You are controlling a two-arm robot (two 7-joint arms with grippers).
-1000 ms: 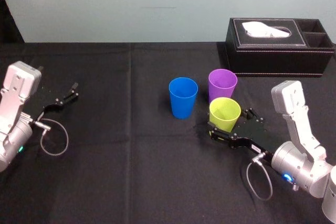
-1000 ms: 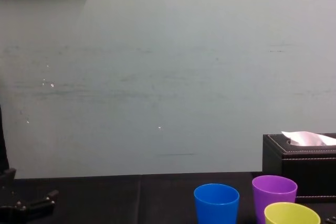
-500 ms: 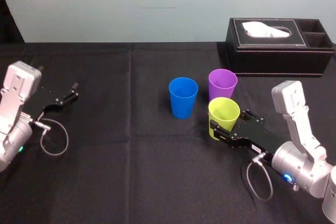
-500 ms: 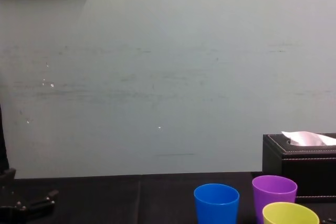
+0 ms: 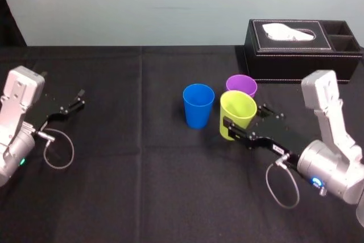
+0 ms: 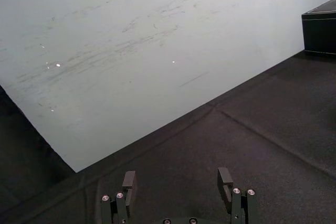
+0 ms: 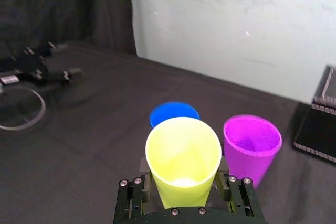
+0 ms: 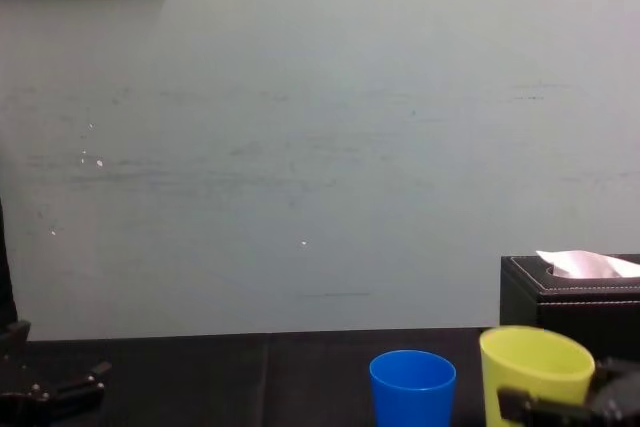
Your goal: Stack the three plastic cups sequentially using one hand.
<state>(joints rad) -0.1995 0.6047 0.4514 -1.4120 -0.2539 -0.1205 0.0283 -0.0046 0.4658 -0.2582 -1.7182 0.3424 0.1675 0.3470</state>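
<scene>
My right gripper [image 5: 245, 118] is shut on the yellow-green cup [image 5: 236, 114] and holds it upright a little off the black table. Seen from the right wrist, this cup [image 7: 182, 160] sits between the two fingers of the right gripper [image 7: 185, 192]. The blue cup [image 5: 198, 105] stands on the table just left of it. The purple cup [image 5: 241, 83] stands right behind it, partly covered. In the chest view the yellow-green cup [image 8: 534, 371] hangs beside the blue cup [image 8: 412, 387]. My left gripper [image 5: 71, 106] rests open at the far left.
A black tissue box [image 5: 301, 49] stands at the back right, close behind the purple cup. A loose cable loop [image 5: 59, 149] lies by the left arm. The black cloth [image 5: 142, 186] in front of the cups is bare.
The right gripper closed on the yellow-green cup and lifted it off the table, carrying it slightly left and up. It now covers part of the purple cup. The left arm stayed still.
</scene>
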